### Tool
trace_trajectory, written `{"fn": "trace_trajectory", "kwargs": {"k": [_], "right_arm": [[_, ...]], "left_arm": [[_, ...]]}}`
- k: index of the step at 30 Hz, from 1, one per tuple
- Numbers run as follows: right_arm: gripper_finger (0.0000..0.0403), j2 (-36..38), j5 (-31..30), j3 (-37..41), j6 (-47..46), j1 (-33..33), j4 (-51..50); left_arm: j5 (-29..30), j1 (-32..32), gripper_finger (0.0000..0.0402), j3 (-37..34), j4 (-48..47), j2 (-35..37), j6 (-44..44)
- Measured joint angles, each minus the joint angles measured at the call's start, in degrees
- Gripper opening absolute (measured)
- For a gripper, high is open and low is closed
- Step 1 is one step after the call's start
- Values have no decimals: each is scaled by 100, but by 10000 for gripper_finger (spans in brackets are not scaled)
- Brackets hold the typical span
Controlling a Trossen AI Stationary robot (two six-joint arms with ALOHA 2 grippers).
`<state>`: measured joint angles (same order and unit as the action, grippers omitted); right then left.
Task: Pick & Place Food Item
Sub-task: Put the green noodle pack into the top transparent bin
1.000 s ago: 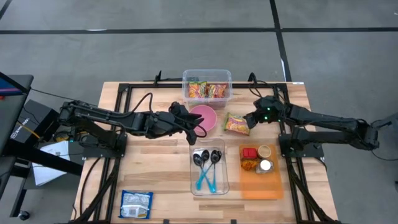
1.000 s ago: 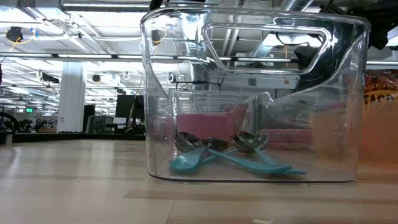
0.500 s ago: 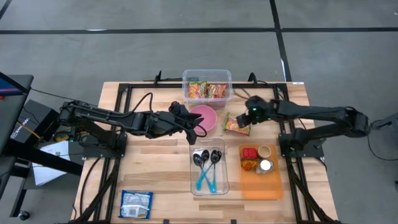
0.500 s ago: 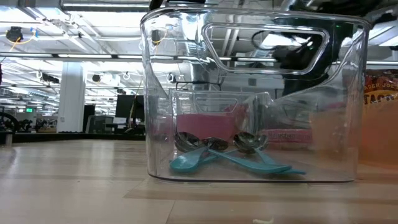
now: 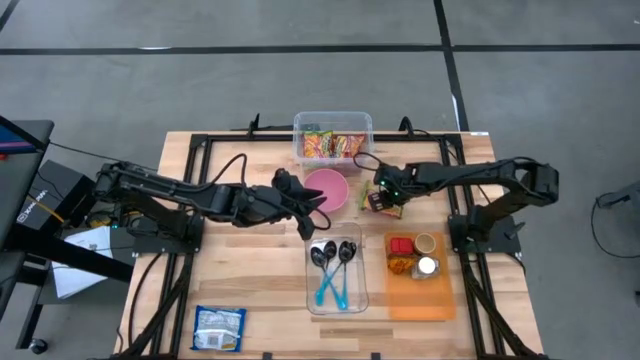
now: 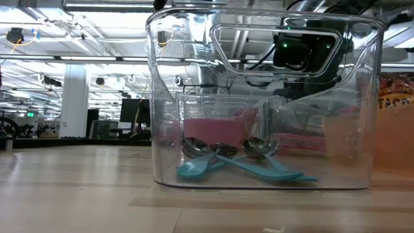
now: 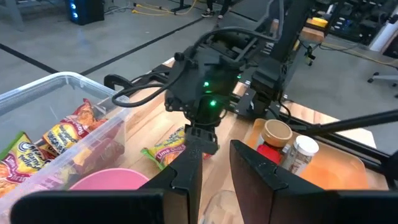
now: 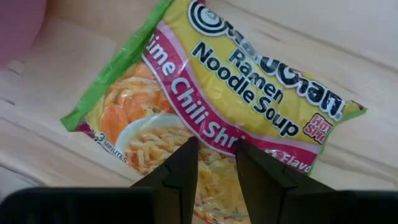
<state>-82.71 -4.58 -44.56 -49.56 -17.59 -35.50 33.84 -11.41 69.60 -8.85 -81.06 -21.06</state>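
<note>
the right gripper (image 8: 212, 163) points down at the ramen noodle packet (image 8: 211, 93), its two dark fingers (image 8: 180, 171) set a narrow gap apart with their tips right over the packet's printed face; whether they pinch the wrapper or only hover at it cannot be told. the packet lies flat on the wooden table (image 5: 250, 260), just beside the pink bowl (image 5: 327, 187), between that bowl and the orange tray (image 5: 420, 295). from above, the right gripper (image 5: 384, 197) covers most of it. the left gripper (image 5: 312, 205) waits at the bowl's near edge, jaws slightly parted and empty. behind the bowl stands a clear bin of snack packets (image 5: 333, 143); in front, a clear container with spoons (image 5: 336, 270).
</note>
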Motion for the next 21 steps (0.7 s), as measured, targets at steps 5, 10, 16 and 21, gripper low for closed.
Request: {"fn": "trace_trajectory", "kwargs": {"k": [5,10,16,21], "right_arm": [[103,-5,-4,-2,0,27,61],[100,-12,-12,0,0,-21,144],[64,-184,-161,-20,29,-32,183],[7,-341,-201,-24,103,69,366]], "left_arm": [[-2,-59,76,0,-23,0,0],[-2,-62,76,0,-23,0,0],[-2,-62,76,0,-22,0,-14],[-6,-98,76,0,-19,0,-22]]}}
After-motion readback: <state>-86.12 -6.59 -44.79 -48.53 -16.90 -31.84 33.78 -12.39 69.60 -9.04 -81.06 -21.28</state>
